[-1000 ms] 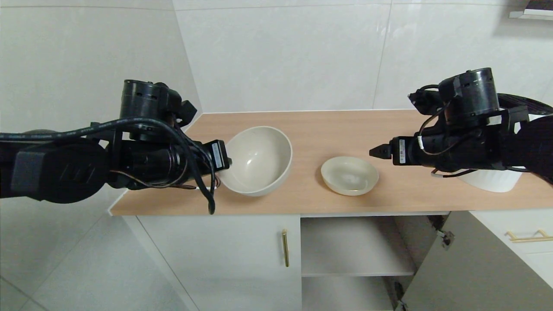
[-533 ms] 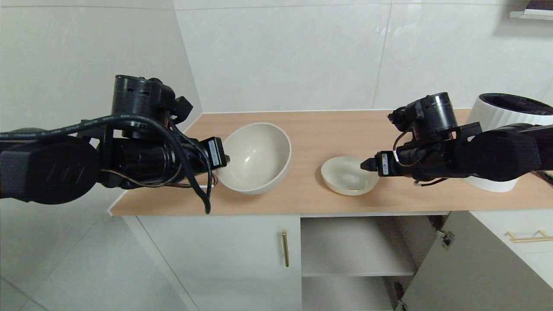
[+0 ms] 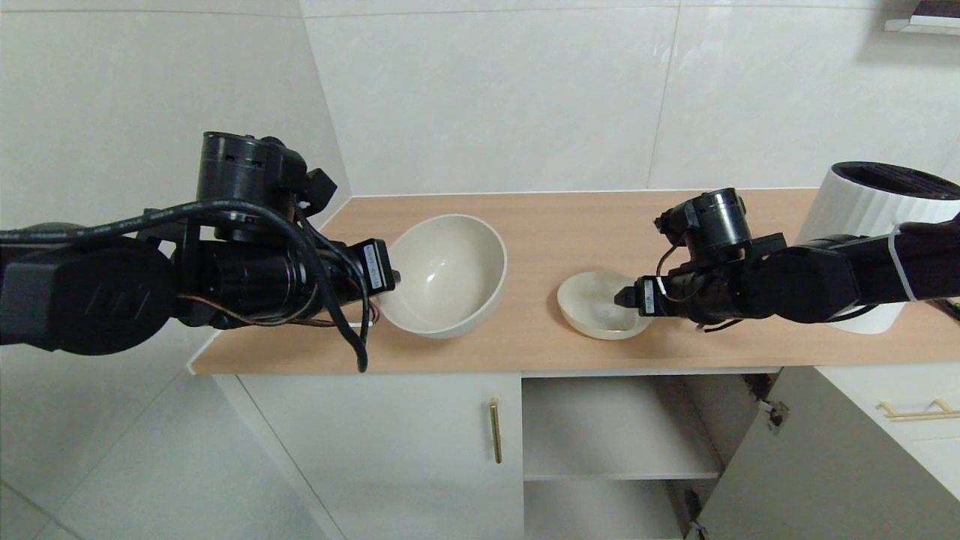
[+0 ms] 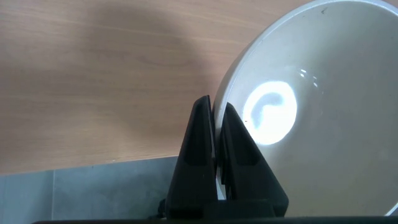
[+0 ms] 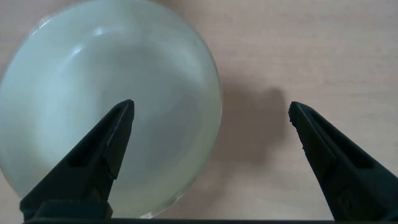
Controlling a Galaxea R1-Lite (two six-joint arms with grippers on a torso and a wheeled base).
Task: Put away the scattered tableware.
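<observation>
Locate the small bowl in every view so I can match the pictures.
Head view: small bowl on the countertop, right of centre, at the right gripper's tips.
Right wrist view: small bowl, its rim between the open fingers.
Left wrist view: that is the large bowl, in the left gripper.
Shared landmark: the wooden countertop.

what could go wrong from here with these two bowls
The left gripper pinches the large bowl by its thin rim alone, and the bowl sits tilted on the counter; it may slip or swing once lifted. The right gripper is open astride the small bowl's rim; closing off-centre might push that shallow bowl sideways.
</observation>
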